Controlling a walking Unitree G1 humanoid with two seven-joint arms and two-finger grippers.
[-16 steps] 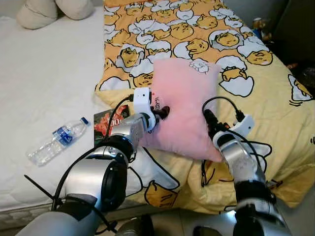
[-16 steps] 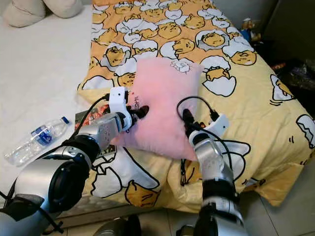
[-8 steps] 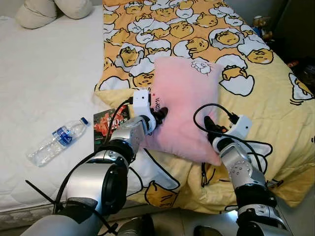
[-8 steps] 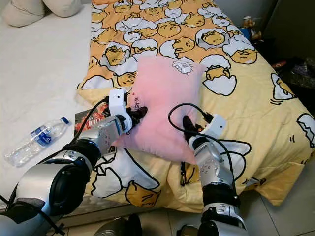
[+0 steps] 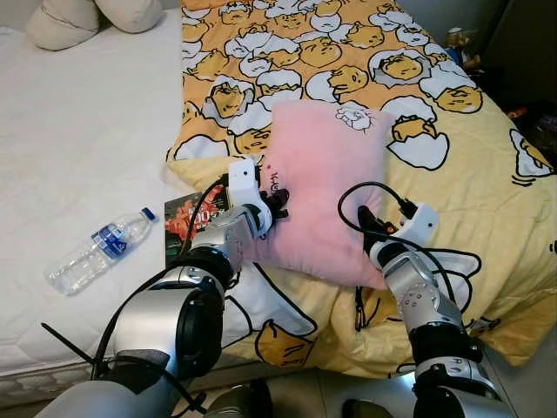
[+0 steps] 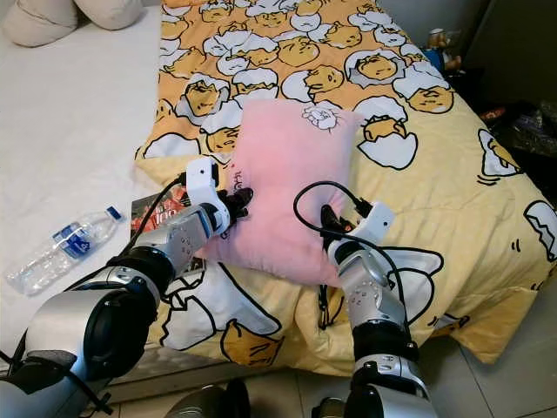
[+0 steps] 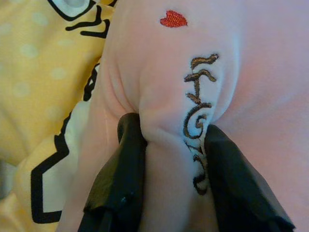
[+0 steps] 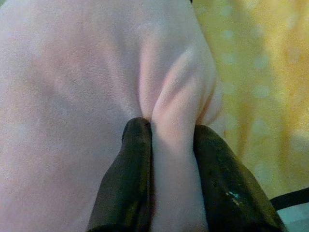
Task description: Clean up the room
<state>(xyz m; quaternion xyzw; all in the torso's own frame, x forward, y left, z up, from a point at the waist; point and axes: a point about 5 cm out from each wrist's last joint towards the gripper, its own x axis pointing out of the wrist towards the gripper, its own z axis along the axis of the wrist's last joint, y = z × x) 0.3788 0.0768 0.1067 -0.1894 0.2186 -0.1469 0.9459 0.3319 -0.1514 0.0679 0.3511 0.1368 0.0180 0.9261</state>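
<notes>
Both grippers, left gripper (image 5: 277, 202) and right gripper (image 5: 365, 225), apparently pinch the pink pillow (image 5: 326, 187) on the yellow blanket (image 5: 487, 165).

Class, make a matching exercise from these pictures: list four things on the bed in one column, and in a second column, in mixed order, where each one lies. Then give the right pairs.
Things:
1. pink pillow
2. water bottle
3. book
4. beige cushions

Places:
A. at the far corner of the white sheet
B. on its side on the white sheet, near the bed's edge
C. on the yellow egg-print blanket, pinched by the left gripper and the right gripper
D. partly hidden behind the left arm, at the blanket's edge

Pairs: 1-C, 2-B, 3-D, 4-A
</notes>
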